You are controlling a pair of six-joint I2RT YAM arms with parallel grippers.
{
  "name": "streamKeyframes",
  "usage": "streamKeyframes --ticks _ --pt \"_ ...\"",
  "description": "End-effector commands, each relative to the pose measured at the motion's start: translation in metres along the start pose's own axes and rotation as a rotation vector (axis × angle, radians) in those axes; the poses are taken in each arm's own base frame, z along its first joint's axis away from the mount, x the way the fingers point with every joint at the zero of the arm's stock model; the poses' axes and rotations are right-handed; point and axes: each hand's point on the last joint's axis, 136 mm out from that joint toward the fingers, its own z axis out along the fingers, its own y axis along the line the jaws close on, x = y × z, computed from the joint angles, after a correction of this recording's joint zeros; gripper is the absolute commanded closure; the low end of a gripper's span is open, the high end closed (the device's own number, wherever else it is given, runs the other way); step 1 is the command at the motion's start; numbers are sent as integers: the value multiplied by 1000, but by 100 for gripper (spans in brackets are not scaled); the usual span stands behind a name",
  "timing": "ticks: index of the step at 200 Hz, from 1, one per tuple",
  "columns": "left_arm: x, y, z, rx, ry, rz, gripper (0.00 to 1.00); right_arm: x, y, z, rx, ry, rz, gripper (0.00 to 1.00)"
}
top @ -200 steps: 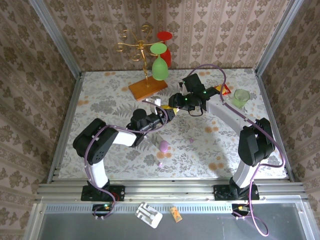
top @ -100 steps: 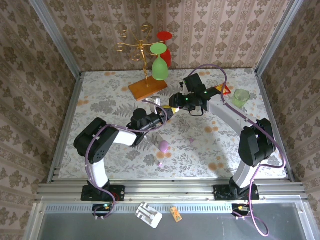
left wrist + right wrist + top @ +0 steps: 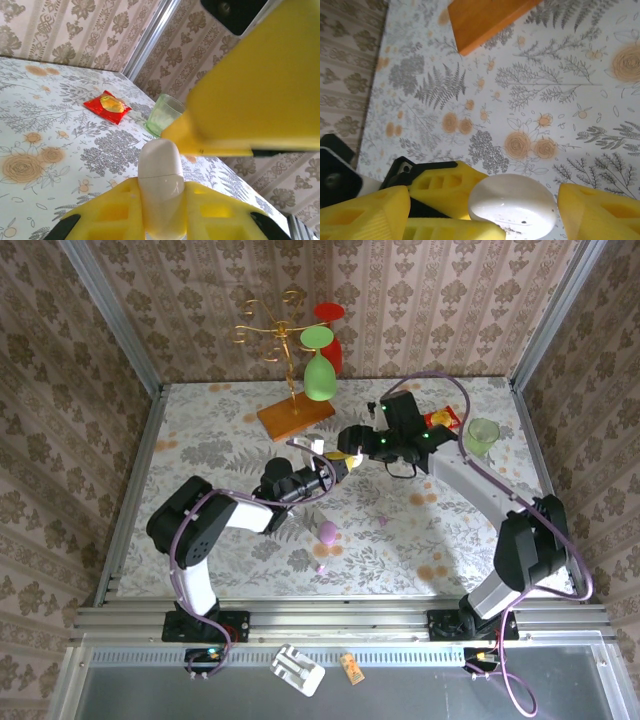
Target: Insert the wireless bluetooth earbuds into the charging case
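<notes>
Pale egg-shaped pod (image 3: 160,172) — lower end cut off, sides hidden between the jaws

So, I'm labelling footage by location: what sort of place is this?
Probably a robotics test cell dressed like a home: wallpapered panels in a metal frame, left arm and right arm bolted to a rail, and a floral table holding a glass stand.
</notes>
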Motion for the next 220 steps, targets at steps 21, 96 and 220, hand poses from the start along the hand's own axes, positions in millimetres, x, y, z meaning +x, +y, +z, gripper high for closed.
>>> streamKeyframes --ticks 21,96,220 --pt "-29 -39 -20 164 -23 163 90 -27 20 -54 -198 -273 -282 20" --pt "-53 -80 -44 349 -3 228 90 25 66 -99 -675 -247 -588 42" --pt "-63 -120 -51 469 -1 243 91 36 74 -85 -730 -162 -619 51"
